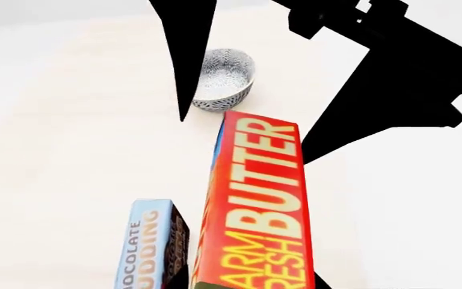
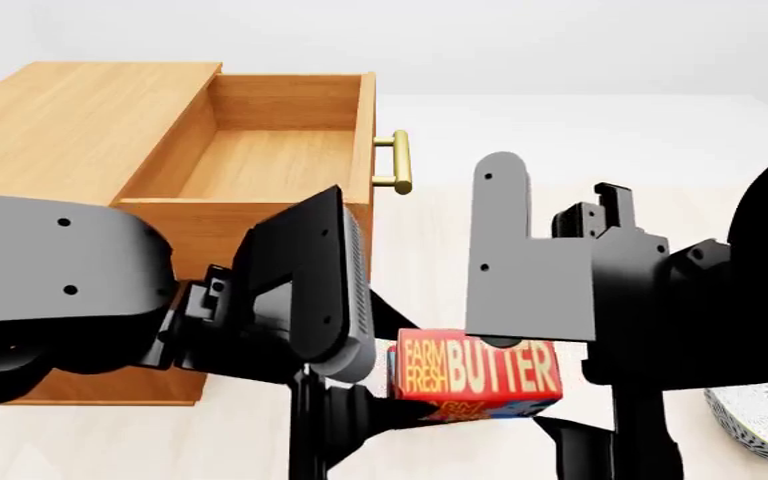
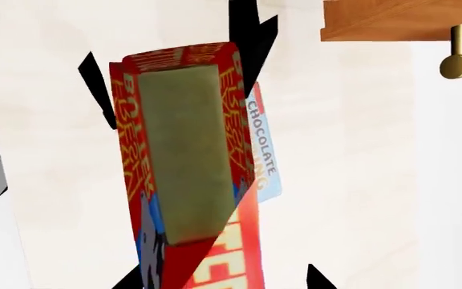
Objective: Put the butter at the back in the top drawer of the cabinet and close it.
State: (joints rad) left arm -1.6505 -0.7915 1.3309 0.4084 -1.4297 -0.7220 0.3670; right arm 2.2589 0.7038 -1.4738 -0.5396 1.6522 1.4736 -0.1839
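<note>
Sitting between both claws, the butter (image 2: 480, 377) lies long axis left-right, near-right of the open top drawer (image 2: 271, 160); grips unreadable.

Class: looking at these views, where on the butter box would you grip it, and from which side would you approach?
Grip the butter across its two long narrow sides, coming from its left end. It is up in the air above the pudding box, which blocks neither side, so an end-on pinch looks likeliest to fit. Both tools already flank it.
</note>
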